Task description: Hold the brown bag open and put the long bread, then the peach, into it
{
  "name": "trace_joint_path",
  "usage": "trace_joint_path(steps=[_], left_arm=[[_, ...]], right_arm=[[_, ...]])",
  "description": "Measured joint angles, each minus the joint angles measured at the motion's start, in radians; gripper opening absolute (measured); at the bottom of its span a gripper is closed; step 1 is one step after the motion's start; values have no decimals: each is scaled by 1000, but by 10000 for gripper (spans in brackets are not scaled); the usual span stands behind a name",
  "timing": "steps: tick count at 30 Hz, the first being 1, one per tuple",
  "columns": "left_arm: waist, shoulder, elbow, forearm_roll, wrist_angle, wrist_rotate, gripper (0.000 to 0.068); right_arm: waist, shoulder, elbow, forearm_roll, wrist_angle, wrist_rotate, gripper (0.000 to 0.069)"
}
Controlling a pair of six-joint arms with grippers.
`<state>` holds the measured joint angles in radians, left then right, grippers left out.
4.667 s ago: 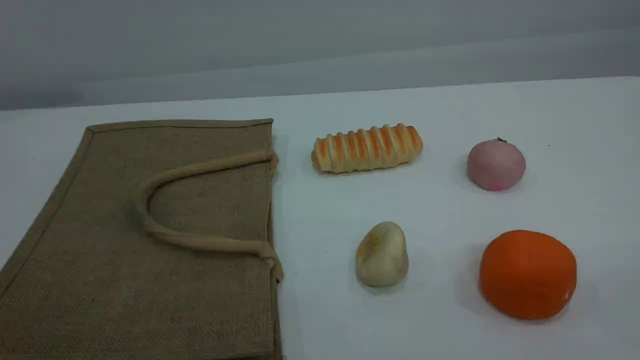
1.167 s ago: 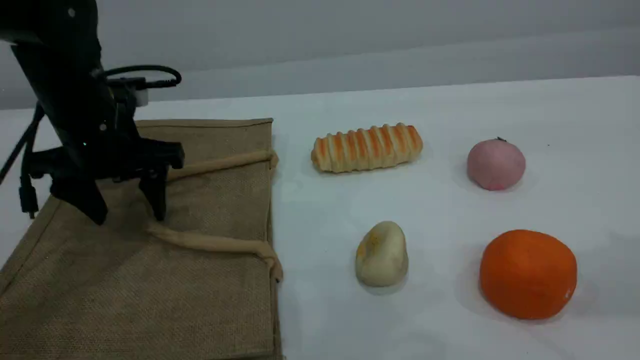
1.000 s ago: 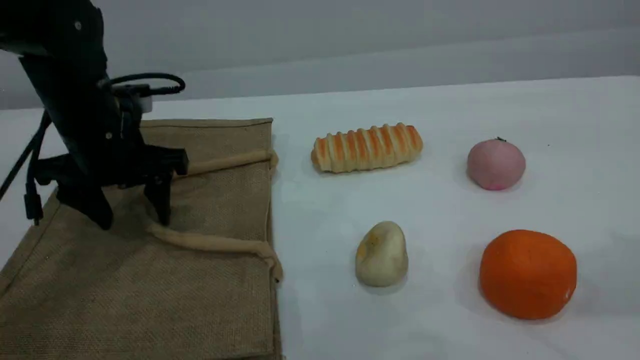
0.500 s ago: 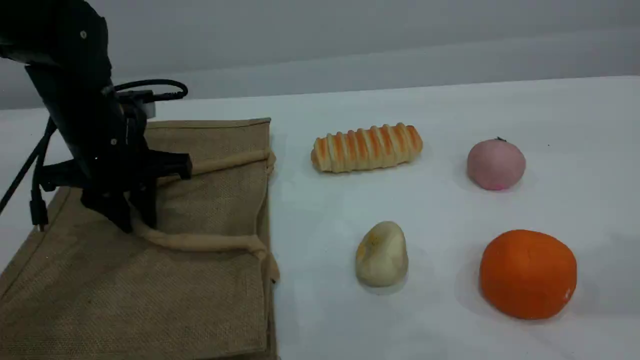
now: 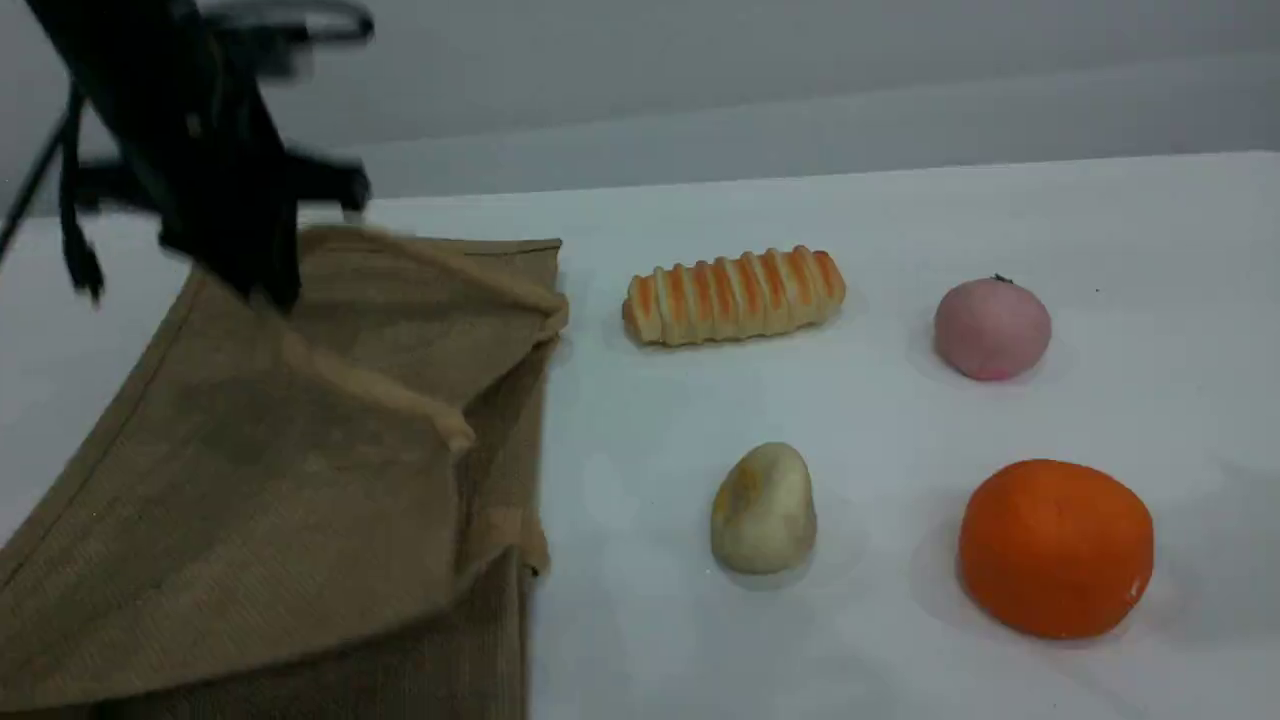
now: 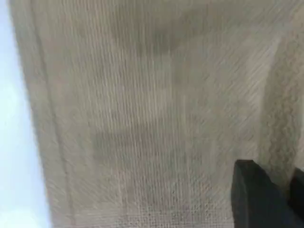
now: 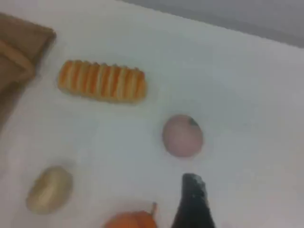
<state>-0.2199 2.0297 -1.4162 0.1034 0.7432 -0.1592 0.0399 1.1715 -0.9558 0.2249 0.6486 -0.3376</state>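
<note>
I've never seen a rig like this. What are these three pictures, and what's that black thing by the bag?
It is a robot with two arms, each ending in a pincer. The wide picture comes from a fixed camera looking down across the white table; the other two come from small cameras on the wrists. The black thing is the left arm: the left pincer is shut on the loop handle of the brown bag and holds the bag's upper side off the table. The right pincer, seen only by its own camera, is open, holding nothing visible. On the table lie the long bread, the peach, an orange ball and a pale beige lump.
</note>
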Motion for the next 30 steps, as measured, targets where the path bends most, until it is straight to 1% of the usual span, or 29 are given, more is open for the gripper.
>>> trace_joint_path(steps=[7,12,15,17,20,25,27,30], left_arm=[[0,-75,-138,0,102,110,92],[0,-99,-229,0,161,126,92],[0,-99,-292,-1,227,131,92],[0,-99,-331,-1,260,153,92],[0,-99,-389,-1,317,159,92],[0,-99,-478,-2,379,174,92],[0,-99,-498,-2,384,174,92],[0,-99,-502,-5,392,174,92]], right_arm=[[0,12,0,-51,0,-205,460],[0,75,0,-48,-12,-363,460],[0,142,0,-41,-15,-442,460],[0,189,0,-21,-20,-489,460],[1,257,0,28,-51,-551,460],[1,368,0,147,-147,-683,460],[1,410,0,214,-184,-745,460],[27,473,0,309,-218,-851,460]])
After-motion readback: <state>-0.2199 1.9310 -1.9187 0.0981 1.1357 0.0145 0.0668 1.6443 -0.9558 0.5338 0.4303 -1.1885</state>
